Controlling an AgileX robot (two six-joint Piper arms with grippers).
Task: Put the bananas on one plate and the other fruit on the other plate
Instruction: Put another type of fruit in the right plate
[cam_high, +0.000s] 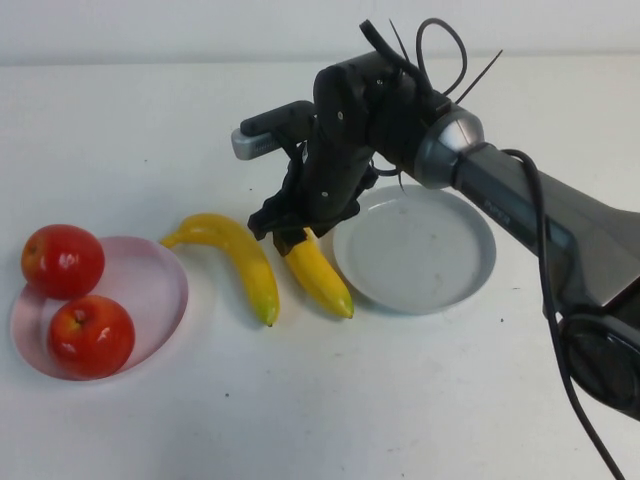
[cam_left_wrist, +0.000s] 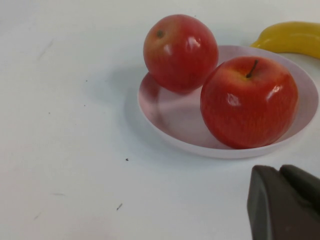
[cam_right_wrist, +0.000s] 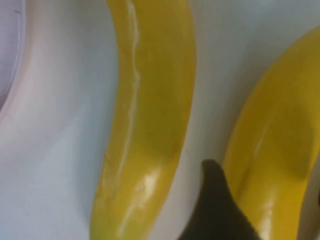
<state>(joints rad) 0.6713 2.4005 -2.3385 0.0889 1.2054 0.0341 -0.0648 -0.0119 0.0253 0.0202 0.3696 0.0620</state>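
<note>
Two yellow bananas lie side by side between the plates: one (cam_high: 245, 262) nearer the pale pink plate (cam_high: 155, 285), the other (cam_high: 322, 280) next to the grey-blue plate (cam_high: 420, 250), which holds nothing. My right gripper (cam_high: 288, 235) is down on the far end of that second banana (cam_right_wrist: 275, 150), which rests on the table. One dark finger (cam_right_wrist: 212, 210) is at its side; the other finger is hidden. Two red apples (cam_high: 62, 260) (cam_high: 92, 335) are on the pink plate, the far one on its rim. My left gripper (cam_left_wrist: 281, 172) is shut and empty, near the pink plate (cam_left_wrist: 170, 112).
The right arm (cam_high: 520, 210) reaches in from the right over the grey-blue plate's far rim. The first banana (cam_right_wrist: 150, 100) lies close beside the second one. The white table (cam_high: 350, 400) is bare in front of the plates.
</note>
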